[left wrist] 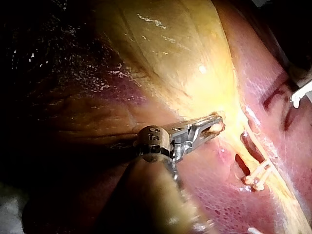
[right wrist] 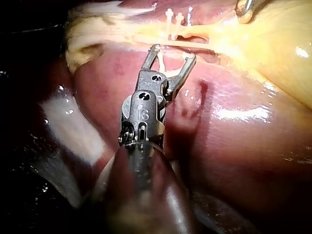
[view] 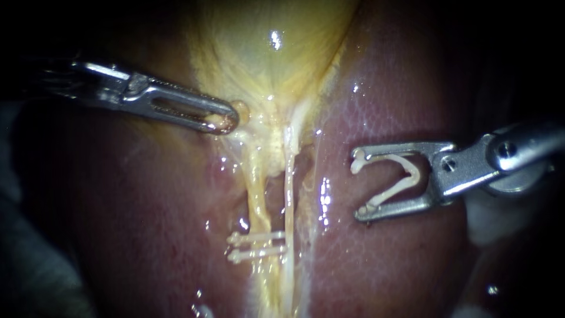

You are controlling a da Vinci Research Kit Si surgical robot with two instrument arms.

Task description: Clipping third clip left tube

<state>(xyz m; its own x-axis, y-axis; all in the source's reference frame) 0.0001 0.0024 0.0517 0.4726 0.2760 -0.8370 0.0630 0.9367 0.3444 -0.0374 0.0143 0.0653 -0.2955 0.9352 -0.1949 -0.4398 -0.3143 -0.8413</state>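
Two pale tubes run down from the yellow gallbladder [view: 271,53]: the left tube [view: 256,194] and the right tube [view: 289,194]. Two white clips [view: 256,246] sit close together across the left tube, one just under the other; they also show in the left wrist view as clips [left wrist: 256,178]. My left instrument [view: 226,121] is shut on gallbladder tissue just above the tubes. My right instrument [view: 359,185] hovers over the liver, right of both tubes and apart from them. Its jaws stand wide, both touching an open white clip [view: 400,176] seated between them.
Reddish liver [view: 400,265] lies on both sides of the tubes. In the right wrist view the clipped tubes [right wrist: 173,19] lie just ahead of my right instrument [right wrist: 173,52]. White fatty tissue [right wrist: 73,126] lies beside its shaft.
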